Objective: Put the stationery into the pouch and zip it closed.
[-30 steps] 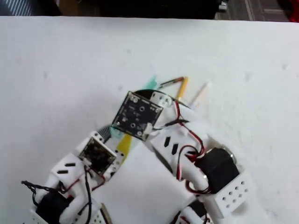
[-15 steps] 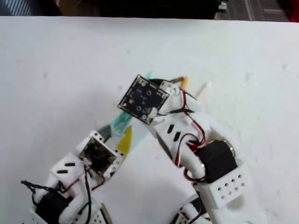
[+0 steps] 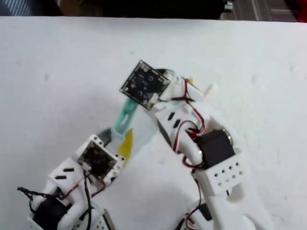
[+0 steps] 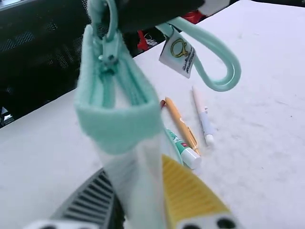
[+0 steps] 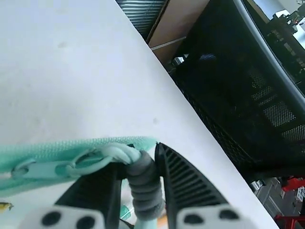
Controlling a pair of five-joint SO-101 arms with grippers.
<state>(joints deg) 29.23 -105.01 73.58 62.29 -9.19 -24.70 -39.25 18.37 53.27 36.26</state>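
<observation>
The pouch (image 4: 116,124), clear with a mint zip band, hangs stretched between both grippers; in the high view the pouch (image 3: 125,115) runs down toward the left arm. My left gripper (image 4: 136,171) is shut on its near end, grey and yellow fingers either side. My right gripper (image 5: 140,160) is shut on the zip pull cord (image 5: 142,188) at the far end of the zip band (image 5: 57,155). Beyond the pouch an orange pen (image 4: 181,124), a white pen (image 4: 202,117) and a green-and-white tube (image 4: 183,150) lie on the table. The right arm (image 3: 192,124) hides most of them from above.
The white table (image 3: 62,72) stretches open to the left and far side. A mint loop strap (image 4: 217,67) with a white tag (image 4: 177,52) dangles from the pouch. A black mesh chair (image 5: 248,95) stands past the table's edge.
The right arm has moved toward the far side of the table, drawing the zip end with it, so the pouch is now stretched out. The left arm has shifted slightly.
</observation>
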